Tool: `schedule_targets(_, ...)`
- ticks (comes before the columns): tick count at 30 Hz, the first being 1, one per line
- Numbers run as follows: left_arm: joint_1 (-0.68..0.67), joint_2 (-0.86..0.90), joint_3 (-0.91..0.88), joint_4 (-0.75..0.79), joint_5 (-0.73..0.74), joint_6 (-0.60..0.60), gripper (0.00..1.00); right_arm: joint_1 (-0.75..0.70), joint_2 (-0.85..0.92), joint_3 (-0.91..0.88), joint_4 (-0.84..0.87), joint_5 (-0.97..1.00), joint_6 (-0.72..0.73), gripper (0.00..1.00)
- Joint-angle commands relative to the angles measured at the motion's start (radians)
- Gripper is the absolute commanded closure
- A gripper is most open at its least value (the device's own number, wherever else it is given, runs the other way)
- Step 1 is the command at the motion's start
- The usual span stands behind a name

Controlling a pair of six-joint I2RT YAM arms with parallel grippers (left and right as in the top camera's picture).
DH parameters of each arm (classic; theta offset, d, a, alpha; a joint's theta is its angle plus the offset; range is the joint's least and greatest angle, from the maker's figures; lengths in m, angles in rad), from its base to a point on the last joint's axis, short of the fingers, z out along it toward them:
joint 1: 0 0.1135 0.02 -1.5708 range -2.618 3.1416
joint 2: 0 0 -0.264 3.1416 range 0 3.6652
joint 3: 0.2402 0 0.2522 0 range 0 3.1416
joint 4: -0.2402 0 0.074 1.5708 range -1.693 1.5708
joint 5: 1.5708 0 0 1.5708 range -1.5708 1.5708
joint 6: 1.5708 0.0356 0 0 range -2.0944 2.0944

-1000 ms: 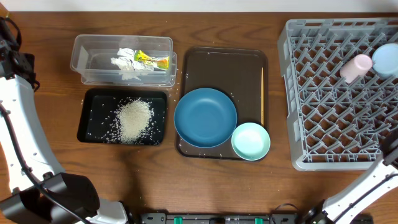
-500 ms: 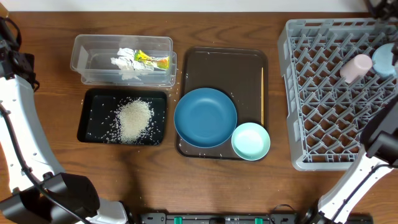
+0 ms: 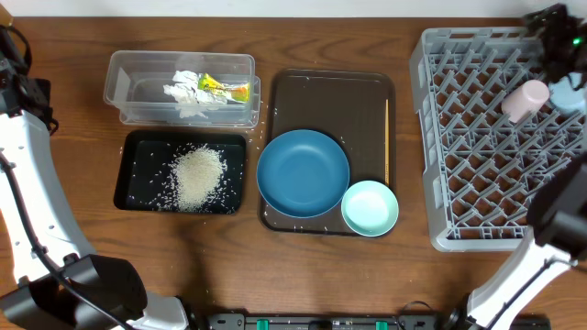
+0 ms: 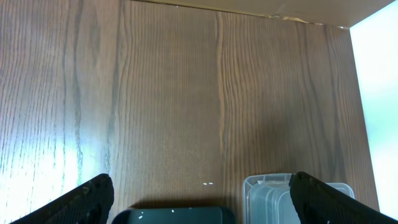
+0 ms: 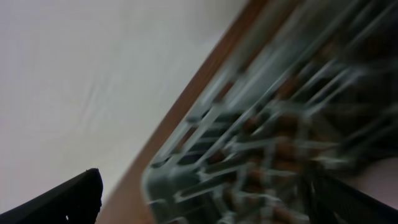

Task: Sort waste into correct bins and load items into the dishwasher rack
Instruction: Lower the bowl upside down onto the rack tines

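The clear tub [image 3: 124,84] holds crumpled tissue [image 3: 186,93] and a yellow-orange wrapper [image 3: 226,90]. In front of it, the black tray [image 3: 136,188] carries a heap of rice [image 3: 197,176]. A dark-blue dish [image 3: 303,172] and a mint bowl [image 3: 370,207] sit on the brown tray [image 3: 330,99], with chopsticks [image 3: 387,137] along its right edge. In the grey rack [image 3: 423,147] lie a pink cup [image 3: 523,99] and a light-blue bowl [image 3: 570,97]. My right gripper [image 3: 553,35] [image 5: 205,199] hovers open and empty over the rack's far right corner. My left gripper [image 4: 202,202] is open and empty, left of the tub [image 4: 273,199].
Stray rice grains lie on the wood around the black tray [image 4: 174,216] and the brown tray. The left arm [image 3: 23,137] runs along the table's left edge. The table's far edge [image 4: 249,12] lies just beyond the tub. The right wrist view is motion-blurred.
The right arm has swung up from the lower right to the rack's far right corner, and its gripper now partly covers the light-blue bowl. The left arm and all objects are still.
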Motion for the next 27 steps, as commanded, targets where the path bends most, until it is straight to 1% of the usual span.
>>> schedule_targets(1, 0.002, 0.001, 0.002, -0.006, -0.01, 0.009, 0.08, -0.004, -0.145, 0.017, -0.027, 0.325, -0.288, 0.01)
schedule_targets(5, 0.002, 0.001, 0.002, -0.006, -0.009, 0.009, 0.08, -0.009, -0.175, 0.017, -0.052, 0.416, -0.427, 0.01)
schedule_targets(8, 0.002, 0.001, 0.002, -0.006, -0.009, 0.009, 0.08, -0.013, -0.158, 0.017, -0.076, 0.416, -0.458, 0.01)
schedule_targets(12, 0.002, 0.001, 0.002, -0.006, -0.009, 0.009, 0.08, -0.012, -0.111, 0.017, -0.105, 0.416, -0.459, 0.01)
schedule_targets(13, 0.002, 0.001, 0.002, -0.006, -0.01, 0.009, 0.08, -0.012, -0.095, 0.017, -0.106, 0.416, -0.467, 0.14)
schedule_targets(14, 0.002, 0.001, 0.002, -0.006, -0.009, 0.009, 0.08, -0.012, -0.081, 0.017, -0.106, 0.418, -0.478, 0.29)
schedule_targets(15, 0.002, 0.001, 0.002, -0.006, -0.009, 0.009, 0.08, -0.012, -0.066, 0.017, -0.108, 0.422, -0.501, 0.55)
schedule_targets(16, 0.002, 0.001, 0.002, -0.006, -0.01, 0.009, 0.08, -0.012, -0.05, 0.017, -0.11, 0.437, -0.512, 0.76)
schedule_targets(17, 0.002, 0.001, 0.002, -0.006, -0.009, 0.009, 0.08, -0.012, -0.032, 0.017, -0.11, 0.462, -0.519, 0.92)
schedule_targets(19, 0.002, 0.001, 0.002, -0.006, -0.009, 0.009, 0.08, -0.012, -0.005, 0.017, -0.111, 0.489, -0.524, 0.99)
schedule_targets(24, 0.002, 0.001, 0.002, -0.006, -0.009, 0.009, 0.08, -0.012, 0.031, 0.017, -0.112, 0.5, -0.537, 0.99)
schedule_targets(27, 0.002, 0.001, 0.002, -0.006, -0.009, 0.009, 0.08, -0.013, 0.035, 0.017, -0.114, 0.545, -0.537, 0.99)
